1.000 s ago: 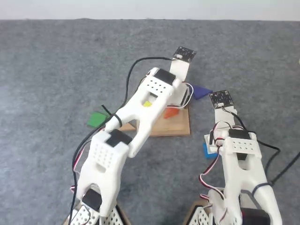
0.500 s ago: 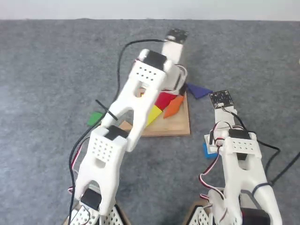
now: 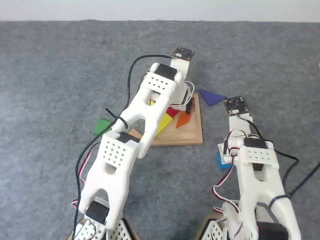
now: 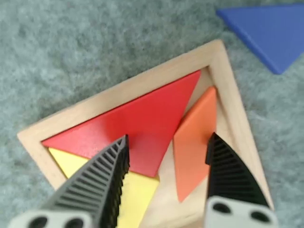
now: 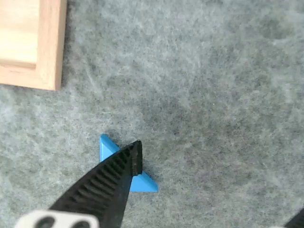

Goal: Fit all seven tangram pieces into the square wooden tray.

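Hovering over the tray [image 4: 142,78], the left hand [image 4: 168,140] is held spread with nothing between its fingers. One finger is set above the red triangle [image 4: 137,123], the other above the orange piece [image 4: 194,137]. Red, orange and a yellow piece [image 4: 135,194] are seated inside the tray. Red is pressed along one rim, and orange lies slanted beside it with bare wood showing around it.

On the grey surface [image 3: 50,75], a dark blue triangle [image 4: 270,28] lies just off the tray's corner and a green piece [image 3: 103,126] near its opposite side. A small light blue triangle [image 5: 145,183] lies under one finger of the right hand [image 5: 216,183], which is also spread wide.

The task is judged roughly half done. If the orange piece is nudged carelessly, it could be ridden up onto the red edge or the rim, and the later pieces would be blocked. Seated pieces could be knocked loose by a descending finger. The thin light blue triangle could be skidded across the felt rather than pinched.
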